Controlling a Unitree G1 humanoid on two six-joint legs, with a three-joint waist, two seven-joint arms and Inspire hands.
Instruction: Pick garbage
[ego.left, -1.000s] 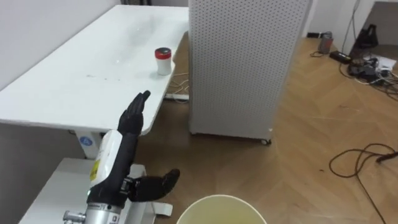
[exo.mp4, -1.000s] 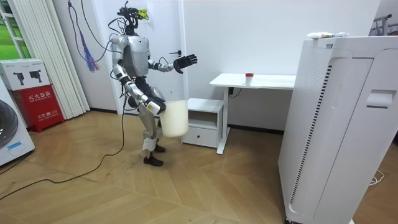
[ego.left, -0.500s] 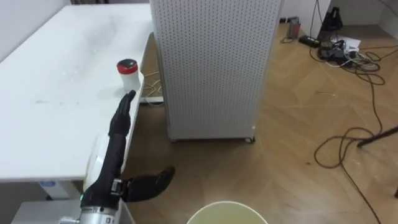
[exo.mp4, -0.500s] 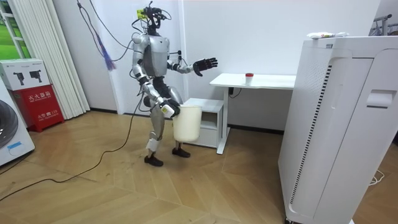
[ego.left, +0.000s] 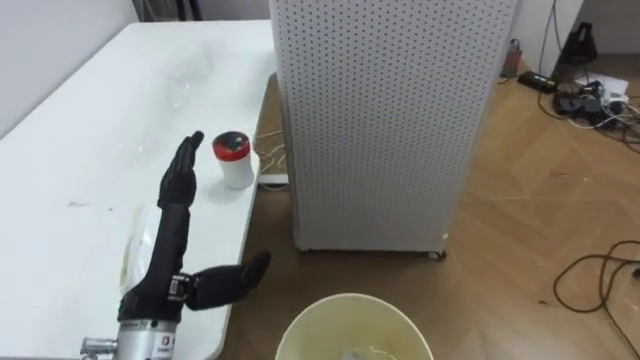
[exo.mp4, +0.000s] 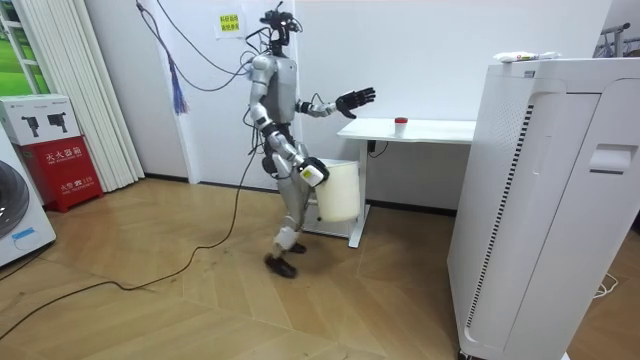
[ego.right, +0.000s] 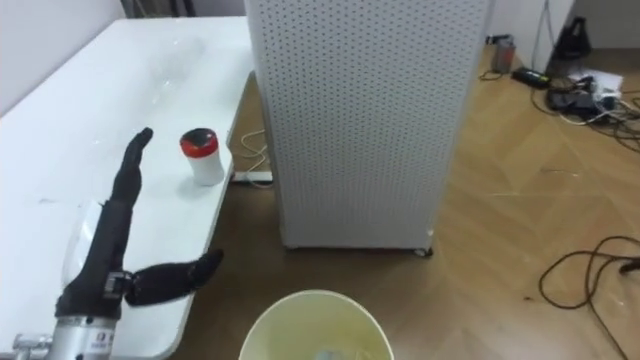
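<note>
Approach step: the left hand (ego.left: 165, 250), fingers straight and empty, hovers over the white table (ego.left: 90, 150) just beside the red-lidded jar (ego.left: 234, 160); the next move likely calls for closing round the jar and dropping it into the bin (ego.left: 345, 300) below.

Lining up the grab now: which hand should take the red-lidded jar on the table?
Left. The left hand is open, stretched over the white table right beside the jar. The right hand is down at the bin.
</note>
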